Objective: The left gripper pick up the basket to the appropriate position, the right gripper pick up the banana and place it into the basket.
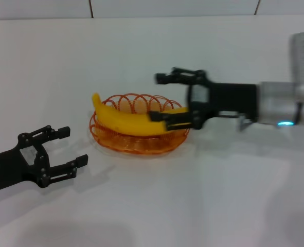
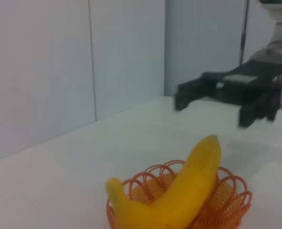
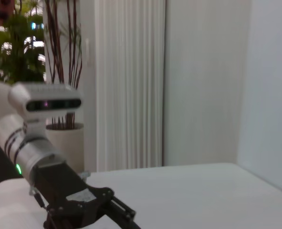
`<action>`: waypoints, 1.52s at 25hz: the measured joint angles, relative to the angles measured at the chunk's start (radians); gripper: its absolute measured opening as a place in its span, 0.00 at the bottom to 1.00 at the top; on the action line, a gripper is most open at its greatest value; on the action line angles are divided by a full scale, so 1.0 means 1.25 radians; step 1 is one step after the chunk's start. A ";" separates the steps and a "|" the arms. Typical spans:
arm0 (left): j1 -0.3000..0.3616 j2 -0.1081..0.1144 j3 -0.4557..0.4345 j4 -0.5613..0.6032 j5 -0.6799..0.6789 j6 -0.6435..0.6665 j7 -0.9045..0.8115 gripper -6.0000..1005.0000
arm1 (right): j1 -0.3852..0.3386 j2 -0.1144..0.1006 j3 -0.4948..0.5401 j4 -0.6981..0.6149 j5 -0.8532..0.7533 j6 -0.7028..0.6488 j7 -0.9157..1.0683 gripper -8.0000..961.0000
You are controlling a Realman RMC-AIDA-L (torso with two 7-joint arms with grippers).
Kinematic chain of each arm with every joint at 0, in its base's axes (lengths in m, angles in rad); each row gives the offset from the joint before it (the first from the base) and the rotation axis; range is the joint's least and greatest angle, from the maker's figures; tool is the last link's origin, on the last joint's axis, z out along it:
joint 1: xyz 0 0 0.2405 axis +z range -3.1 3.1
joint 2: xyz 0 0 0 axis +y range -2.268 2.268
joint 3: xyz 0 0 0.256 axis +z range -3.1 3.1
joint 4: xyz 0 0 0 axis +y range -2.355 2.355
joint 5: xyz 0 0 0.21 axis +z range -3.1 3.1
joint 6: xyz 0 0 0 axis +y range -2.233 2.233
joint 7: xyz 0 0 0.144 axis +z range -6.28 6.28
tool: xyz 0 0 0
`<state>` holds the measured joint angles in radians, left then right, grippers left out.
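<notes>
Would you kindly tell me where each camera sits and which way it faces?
Head view: above, looking forward and down at the banana in the basket; left gripper and right gripper show, open.
Left wrist view: low, facing banana, basket and right gripper beyond.
Right wrist view: faces across the table at the left arm, a plant and a curtain.
First two share banana, basket, right gripper.

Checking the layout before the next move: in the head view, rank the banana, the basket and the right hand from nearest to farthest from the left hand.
From the left hand, open at the table's left:
1. Basket, its near rim just to the right.
2. Banana, lying across the basket; its tip is almost as near, so too close to call.
3. Right hand, open, over the basket's far end.
</notes>
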<state>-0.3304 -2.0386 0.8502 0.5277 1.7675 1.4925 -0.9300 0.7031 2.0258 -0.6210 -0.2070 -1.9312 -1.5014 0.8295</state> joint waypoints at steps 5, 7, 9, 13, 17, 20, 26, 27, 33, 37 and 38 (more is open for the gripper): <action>0.002 0.000 0.000 0.000 0.001 0.000 0.001 0.82 | -0.124 -0.004 0.011 -0.173 0.022 -0.103 0.080 0.93; 0.004 0.000 0.000 0.000 0.001 0.000 0.001 0.82 | -0.162 -0.012 0.012 -0.193 0.043 -0.110 0.082 0.93; 0.006 0.000 0.000 0.000 0.001 0.000 0.001 0.82 | -0.193 -0.023 0.012 -0.196 0.053 -0.111 0.080 0.92; 0.010 0.000 -0.002 -0.003 0.001 0.000 -0.002 0.82 | -0.229 -0.038 0.009 -0.189 0.046 -0.093 0.066 0.92; 0.010 0.001 -0.020 -0.008 0.006 0.000 -0.003 0.82 | -0.247 -0.037 0.004 -0.175 0.016 -0.051 0.016 0.92; 0.011 0.001 -0.022 -0.008 0.007 0.000 -0.003 0.82 | -0.246 -0.031 0.003 -0.168 -0.021 -0.032 -0.003 0.93; 0.009 0.001 -0.022 -0.009 0.007 0.000 -0.003 0.82 | -0.230 -0.015 0.002 -0.158 -0.093 -0.026 -0.035 0.93; 0.008 0.001 -0.022 -0.009 0.007 0.000 -0.003 0.82 | -0.227 -0.013 0.002 -0.156 -0.094 -0.026 -0.036 0.93; 0.007 0.001 -0.022 -0.009 0.007 0.000 -0.003 0.82 | -0.215 -0.005 0.001 -0.151 -0.102 -0.015 -0.037 0.93; 0.007 0.001 -0.022 -0.009 0.008 0.000 -0.003 0.82 | -0.214 -0.004 0.001 -0.151 -0.102 -0.015 -0.037 0.93; 0.007 0.001 -0.022 -0.009 0.008 0.000 -0.003 0.82 | -0.214 -0.005 0.001 -0.151 -0.101 -0.015 -0.037 0.93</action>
<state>-0.3221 -2.0370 0.8222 0.5169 1.7778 1.4925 -0.9342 0.4360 2.0201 -0.6197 -0.3955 -2.0580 -1.5199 0.7834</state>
